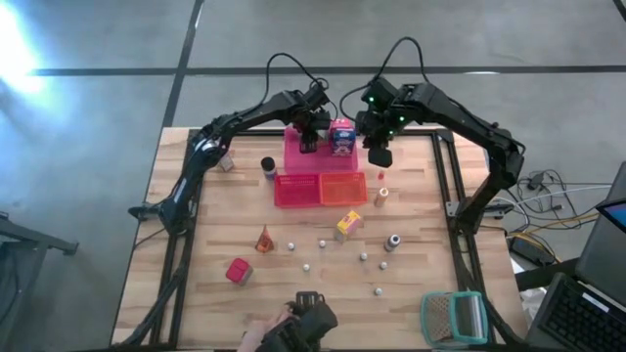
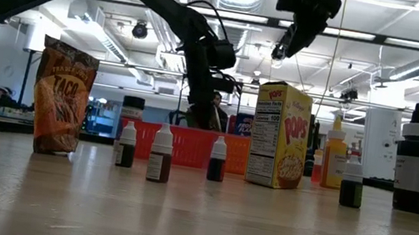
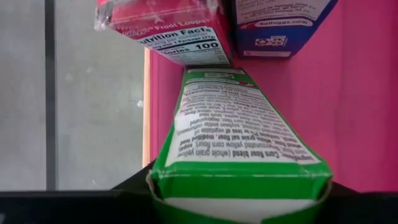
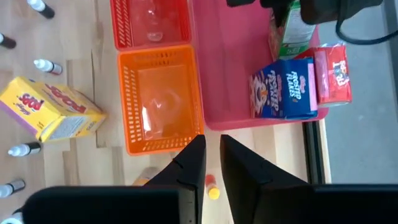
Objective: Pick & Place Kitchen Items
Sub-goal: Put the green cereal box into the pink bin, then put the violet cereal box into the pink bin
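I count three cartons in the pink tray (image 4: 236,74), at the table's 12 o'clock edge: a green carton (image 3: 239,134), a blue carton (image 4: 283,87) and a red carton (image 4: 333,73). The left gripper (image 1: 309,137) sits over the tray with the green carton between its fingers, so I judge that one is only just being set down. The right gripper (image 4: 211,163) hangs just at 3 o'clock of the tray, its fingers nearly together and holding nothing.

Much is left, I reckon. The yellow carton (image 1: 347,224) lies near the centre, a red tin (image 1: 238,271) at 7 o'clock, a taco bag (image 2: 63,96) beside it towards the centre, and small bottles (image 2: 160,153) are scattered across the near half. The red tray (image 1: 297,189) and orange tray (image 4: 160,99) hold none of these.

Whether the left fingers press the carton or are loosening, I cannot tell. The bottle labels are too small to read, and a dark shape at 6 o'clock I cannot identify.
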